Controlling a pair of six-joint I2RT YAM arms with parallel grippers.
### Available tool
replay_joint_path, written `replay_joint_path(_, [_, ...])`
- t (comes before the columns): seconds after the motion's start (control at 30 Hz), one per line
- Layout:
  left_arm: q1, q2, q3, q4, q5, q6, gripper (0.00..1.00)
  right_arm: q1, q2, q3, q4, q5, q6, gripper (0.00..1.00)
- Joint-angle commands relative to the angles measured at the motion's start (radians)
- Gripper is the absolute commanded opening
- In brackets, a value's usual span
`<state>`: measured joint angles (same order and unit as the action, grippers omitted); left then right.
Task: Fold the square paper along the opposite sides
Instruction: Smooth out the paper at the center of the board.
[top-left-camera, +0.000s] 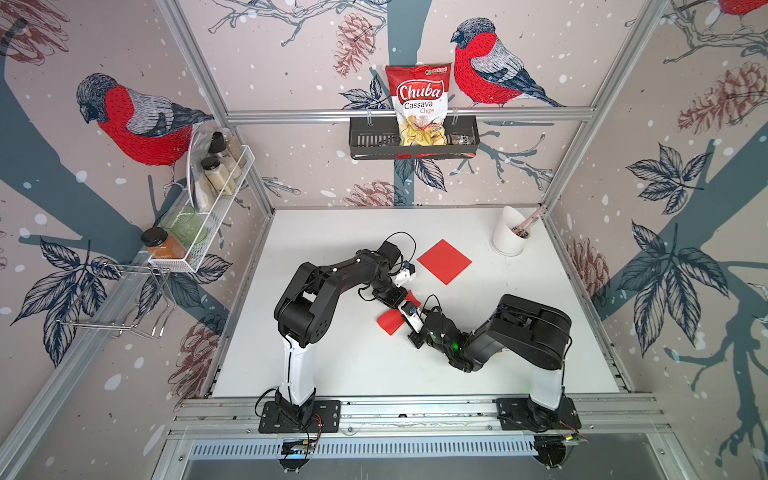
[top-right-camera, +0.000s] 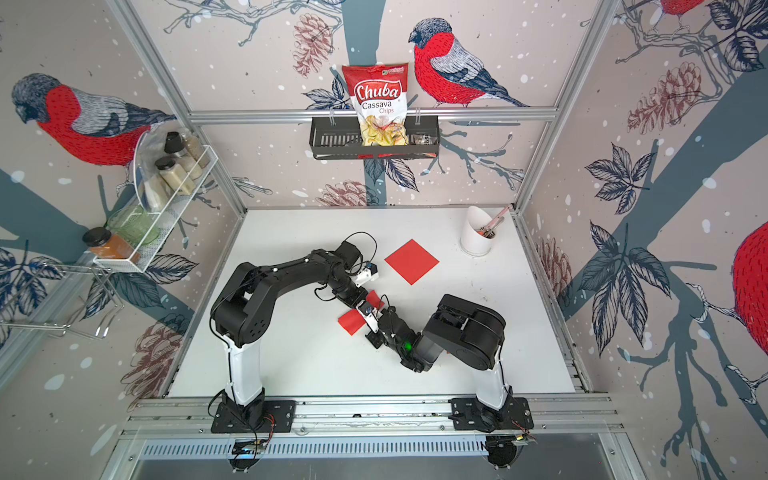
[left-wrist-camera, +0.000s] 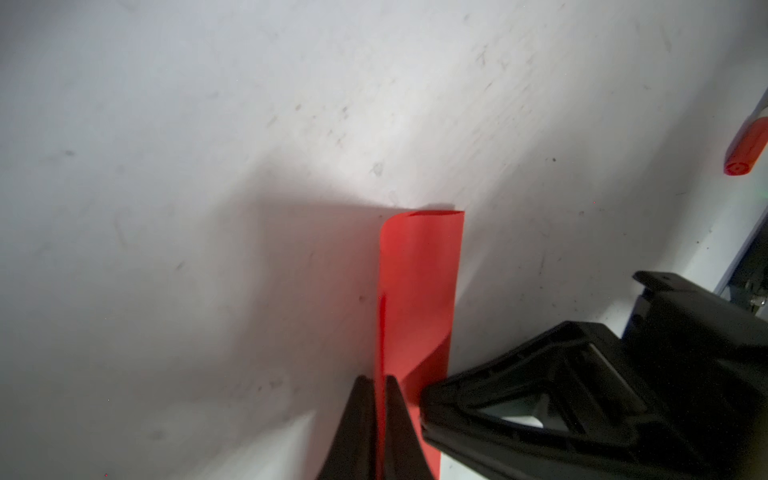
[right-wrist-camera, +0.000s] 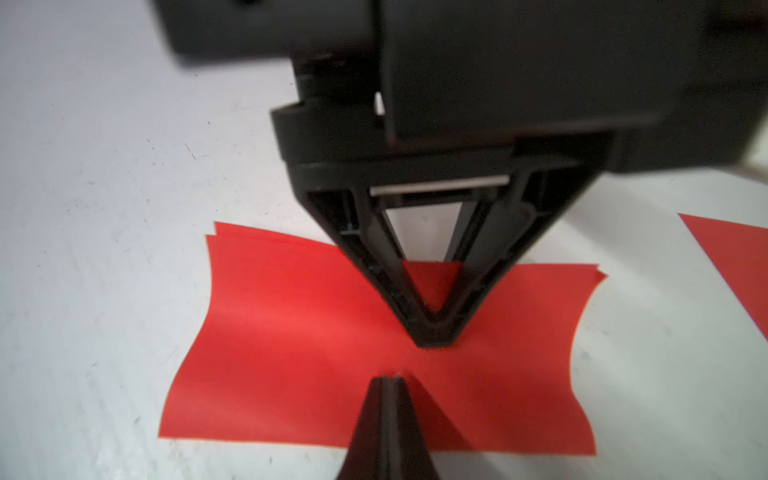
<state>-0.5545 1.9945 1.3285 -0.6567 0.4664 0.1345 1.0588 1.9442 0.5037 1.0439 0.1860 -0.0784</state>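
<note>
My left hand (right-wrist-camera: 432, 332), closed, presses its tip onto the folded red paper (right-wrist-camera: 291, 340); my right hand (right-wrist-camera: 390, 382), also closed, touches it just beside.

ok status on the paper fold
Left gripper and right gripper shut, tips down on the red paper. Folded in half, open edges nearly aligned. Second red sheet apart, not in the way.

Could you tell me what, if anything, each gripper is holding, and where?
The right gripper, shut, holds nothing; its tip rests mid-sheet on the folded red paper. The left gripper touches there; whether it pinches a layer is unclear.
</note>
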Motion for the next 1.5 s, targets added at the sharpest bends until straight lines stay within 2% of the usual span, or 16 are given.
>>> replay_joint_path(0.0, [-0.001,-0.017,-0.009,-0.005,-0.015,-0.003,0.17,0.003,0.024,-0.007,-0.182,0.048,0.038,0.04])
replay_joint_path(0.4, [0.019,-0.022,-0.029,0.011,-0.045,-0.019,0.22,0.006,0.004,-0.029,-0.189,0.049,0.098,0.02])
replay_joint_path(0.53, [0.022,-0.009,-0.009,0.004,-0.041,-0.021,0.1,0.013,0.004,-0.028,-0.184,0.049,0.098,0.02])
replay_joint_path(0.57, [0.022,-0.004,-0.003,0.001,-0.036,-0.021,0.03,0.013,0.003,-0.027,-0.184,0.049,0.099,0.02])
replay_joint_path(0.6, [0.022,0.001,0.001,-0.001,-0.032,-0.021,0.0,0.014,-0.001,-0.027,-0.184,0.047,0.1,0.02])
replay_joint_path(0.83, [0.022,-0.003,-0.007,0.004,-0.039,-0.026,0.0,0.018,-0.026,0.003,-0.23,0.075,0.078,0.02])
replay_joint_path(1.07, [0.022,-0.016,-0.044,0.026,-0.084,-0.029,0.0,-0.003,-0.017,0.038,-0.321,0.088,0.113,0.01])
replay_joint_path(1.3, [0.021,-0.006,-0.063,0.043,-0.1,-0.021,0.0,-0.064,-0.068,-0.003,-0.285,0.049,0.195,0.0])
replay_joint_path(1.47, [0.019,-0.021,-0.082,0.056,-0.103,-0.016,0.0,-0.1,-0.081,-0.02,-0.247,0.008,0.198,0.01])
